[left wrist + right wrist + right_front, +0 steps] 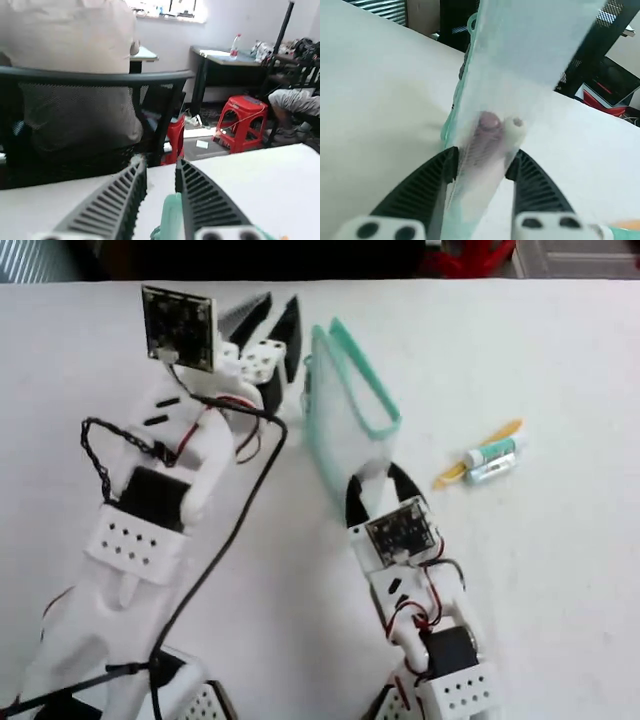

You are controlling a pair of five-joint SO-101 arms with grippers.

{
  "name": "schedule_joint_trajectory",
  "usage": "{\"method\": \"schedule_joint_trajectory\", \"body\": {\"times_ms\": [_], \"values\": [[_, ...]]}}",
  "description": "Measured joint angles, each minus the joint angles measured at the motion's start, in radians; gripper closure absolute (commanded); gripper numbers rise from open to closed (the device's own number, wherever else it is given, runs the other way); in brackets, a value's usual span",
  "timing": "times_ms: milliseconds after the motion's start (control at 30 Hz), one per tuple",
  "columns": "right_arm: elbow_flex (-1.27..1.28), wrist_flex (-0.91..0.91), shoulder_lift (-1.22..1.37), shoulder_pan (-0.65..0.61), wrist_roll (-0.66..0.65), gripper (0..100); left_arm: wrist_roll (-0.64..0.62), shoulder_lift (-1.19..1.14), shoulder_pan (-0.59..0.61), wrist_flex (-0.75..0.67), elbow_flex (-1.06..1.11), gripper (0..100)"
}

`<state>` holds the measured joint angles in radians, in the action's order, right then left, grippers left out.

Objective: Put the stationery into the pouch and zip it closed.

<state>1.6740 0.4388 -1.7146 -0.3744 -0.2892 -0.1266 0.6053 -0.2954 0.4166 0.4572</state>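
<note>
White table [560,360], workroom behind.
A black mesh chair [90,80] stood at the far edge; beyond were a red stool [242,122], a dark desk [225,57] and a pale wall [170,35].

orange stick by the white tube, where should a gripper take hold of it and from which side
Grip the orange stick at the longer bare end that juts clear of the white tube, coming down from above with the jaws across its thin shaft. Farther along it lies tight against the tube, so a finger would likely not fit there.
</note>
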Motion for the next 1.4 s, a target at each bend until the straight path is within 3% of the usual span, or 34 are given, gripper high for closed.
{"method": "schedule_joint_trajectory", "body": {"times_ms": [233,433,600,733,800,1000,1233,1400], "values": [[0.0,0.0,-0.002,0.0,-0.003,95.8,0.0,0.032,0.026,0.048,0.16,89],[0.0,-0.023,0.008,-0.003,-0.003,95.8,-0.084,0.256,0.025,0.117,0.351,89],[0.0,-0.023,0.008,-0.003,-0.003,95.8,-0.118,0.605,-0.117,0.218,0.465,87],[0.0,-0.023,0.008,-0.003,-0.003,95.8,-0.12,0.827,-0.235,0.209,0.563,86],[0.0,-0.023,0.008,-0.005,-0.003,95.8,-0.12,0.833,-0.249,0.173,0.597,86],[0.0,-0.025,0.008,-0.005,-0.003,95.8,-0.12,0.692,-0.259,0.126,0.54,86],[0.0,-0.025,0.008,-0.005,-0.003,95.8,-0.155,0.288,-0.259,0.127,0.203,86],[0.0,-0.025,0.008,-0.005,-0.003,95.8,-0.267,0.018,-0.224,0.299,-0.083,86]]}}
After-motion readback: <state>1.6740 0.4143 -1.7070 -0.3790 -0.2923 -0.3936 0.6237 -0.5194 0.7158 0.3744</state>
